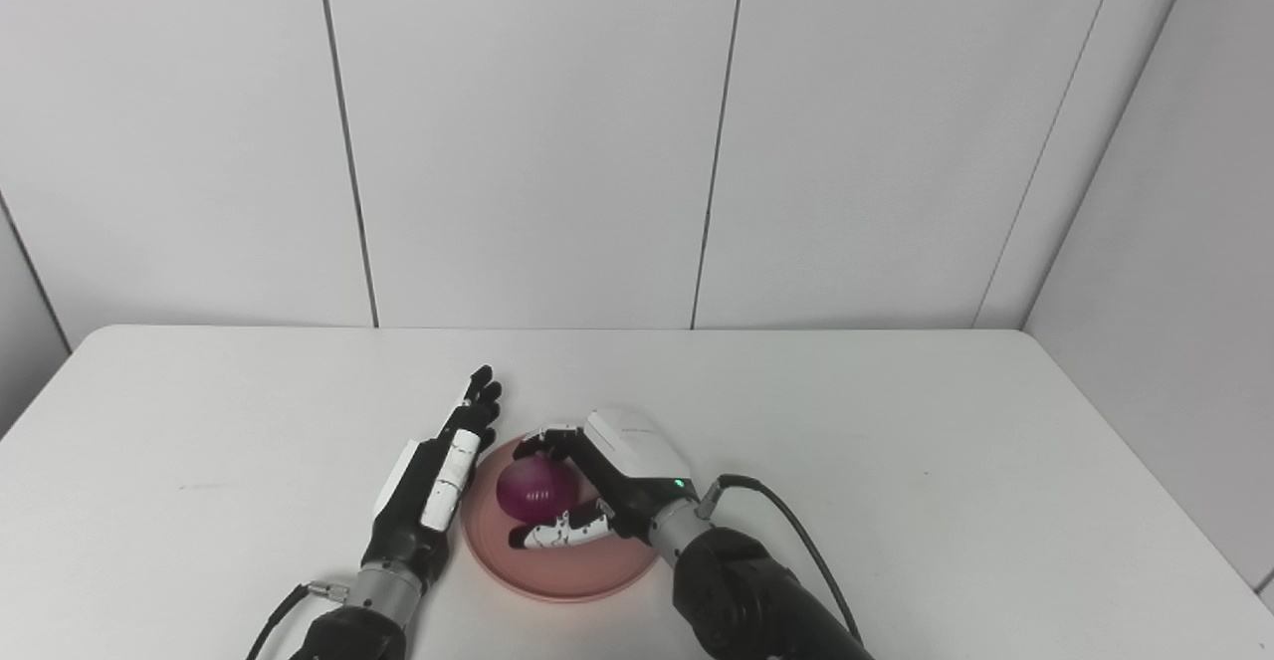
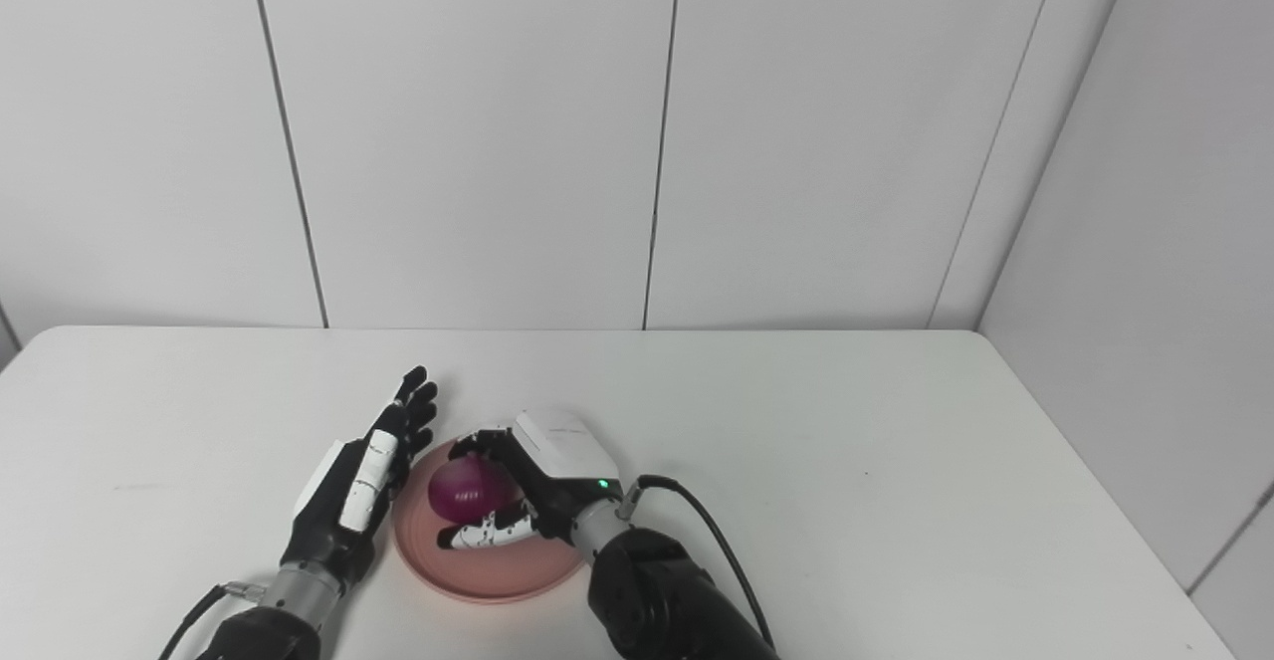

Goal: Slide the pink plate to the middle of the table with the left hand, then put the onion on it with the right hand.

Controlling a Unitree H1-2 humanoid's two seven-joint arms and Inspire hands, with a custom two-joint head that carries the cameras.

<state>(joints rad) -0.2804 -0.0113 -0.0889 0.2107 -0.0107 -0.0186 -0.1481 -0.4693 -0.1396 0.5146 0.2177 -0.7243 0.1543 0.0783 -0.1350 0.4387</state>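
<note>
A: Start with the left eye view. Where is the pink plate (image 1: 567, 570)?

B: On the white table (image 1: 896, 441), in its near half and a little left of the picture's centre. The red onion (image 1: 535, 489) sits over the plate's far left part, inside the rim.

A: And the right hand (image 1: 607, 481)?

B: It reaches over the plate from the right. Its fingers (image 1: 542, 438) curl around the far side of the onion and the thumb (image 1: 557, 533) lies along the near side, so the hand is grasping the onion. I cannot tell whether the onion rests on the plate or is held just above it. A green light glows on the wrist, and a black cable (image 1: 786, 526) loops from the wrist along the forearm.

A: The left hand (image 1: 438, 471)?

B: It lies just beside the plate's left rim, fingers stretched straight and pointing away toward the wall (image 1: 537, 132), released and holding nothing. Whether it touches the rim, I cannot tell.

A: Now the right eye view.

B: The same scene sits further left. The plate (image 2: 498, 565) is between the two hands. The right hand (image 2: 532, 481) is wrapped round the onion (image 2: 468, 493), fingers behind it and thumb in front. The left hand (image 2: 363, 476) is flat and extended along the plate's left edge, fingers spread slightly, empty. The rest of the table (image 2: 846, 441) runs bare to the grey panelled wall (image 2: 478, 132)
</note>
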